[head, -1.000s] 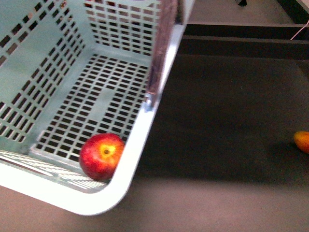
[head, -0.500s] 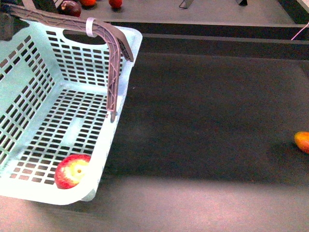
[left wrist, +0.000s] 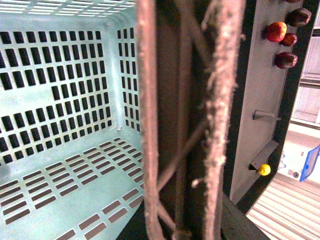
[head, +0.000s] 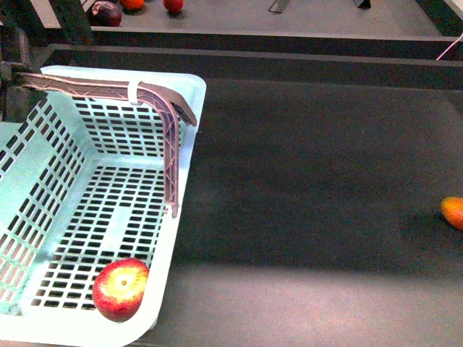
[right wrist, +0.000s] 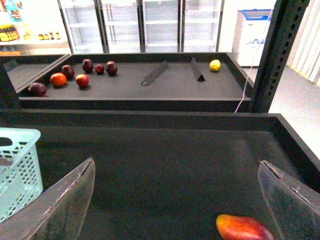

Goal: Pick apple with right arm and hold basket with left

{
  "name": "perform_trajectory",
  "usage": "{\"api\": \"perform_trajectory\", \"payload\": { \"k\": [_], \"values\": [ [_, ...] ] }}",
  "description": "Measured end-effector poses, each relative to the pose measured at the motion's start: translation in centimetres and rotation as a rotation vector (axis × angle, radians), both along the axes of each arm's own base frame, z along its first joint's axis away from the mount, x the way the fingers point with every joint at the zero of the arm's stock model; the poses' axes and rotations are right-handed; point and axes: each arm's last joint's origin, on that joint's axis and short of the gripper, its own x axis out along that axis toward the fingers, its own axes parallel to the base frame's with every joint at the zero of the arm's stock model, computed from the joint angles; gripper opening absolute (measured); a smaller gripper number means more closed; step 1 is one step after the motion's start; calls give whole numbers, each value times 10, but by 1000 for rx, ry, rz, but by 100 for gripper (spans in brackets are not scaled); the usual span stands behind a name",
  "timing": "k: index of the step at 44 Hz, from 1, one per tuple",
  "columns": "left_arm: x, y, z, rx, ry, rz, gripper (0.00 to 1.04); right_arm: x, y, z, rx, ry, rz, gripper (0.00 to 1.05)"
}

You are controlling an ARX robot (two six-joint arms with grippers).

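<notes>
The light-turquoise basket (head: 184, 166) stands at the left of the dark table. The red apple (head: 121, 289), yellow-streaked round its stem dimple, lies inside it in the near right corner. The grey-brown ribbed handle (head: 87, 87) with its white band (head: 134, 92) stands up across the basket. My left gripper (head: 7, 72) is shut on the handle at the picture's left edge. In the left wrist view the handle (left wrist: 220, 125) fills the middle, with the basket's slotted inside (left wrist: 65, 100) beside it. My right gripper (right wrist: 175, 205) is open and empty, low over the table, far from the apple.
An oblong orange-yellow fruit (head: 453, 211) lies at the table's right edge, between my right fingers (right wrist: 245, 227). A raised dark ledge (head: 304, 61) runs behind the table. The shelf behind holds dark maroon and red fruits (right wrist: 75, 75) and a yellow one (right wrist: 215, 65).
The basket, close to the camera and tilted a second ago, has moved down and left and now sits level. The apple has stayed in its near right corner.
</notes>
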Motion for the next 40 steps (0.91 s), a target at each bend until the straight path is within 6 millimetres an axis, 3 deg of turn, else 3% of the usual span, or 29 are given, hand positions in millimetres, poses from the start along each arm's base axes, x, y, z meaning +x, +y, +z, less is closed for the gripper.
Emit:
{"api": "perform_trajectory", "payload": {
  "k": [6, 9, 22, 29, 35, 40],
  "values": [
    [-4, 1, -1, -7, 1, 8, 7, 0, 0, 0, 0, 0, 0, 96],
    [-6, 1, 0, -6, 1, 9, 15, 0, 0, 0, 0, 0, 0, 96],
    [-18, 0, 19, -1, 8, 34, 59, 0, 0, 0, 0, 0, 0, 96],
    [-49, -5, 47, 57, 90, 75, 97, 0, 0, 0, 0, 0, 0, 96],
    [-66, -10, 71, 72, 46, 63, 98, 0, 0, 0, 0, 0, 0, 96],
    [-66, -10, 73, 72, 41, 64, 98, 0, 0, 0, 0, 0, 0, 96]
  ]
}}
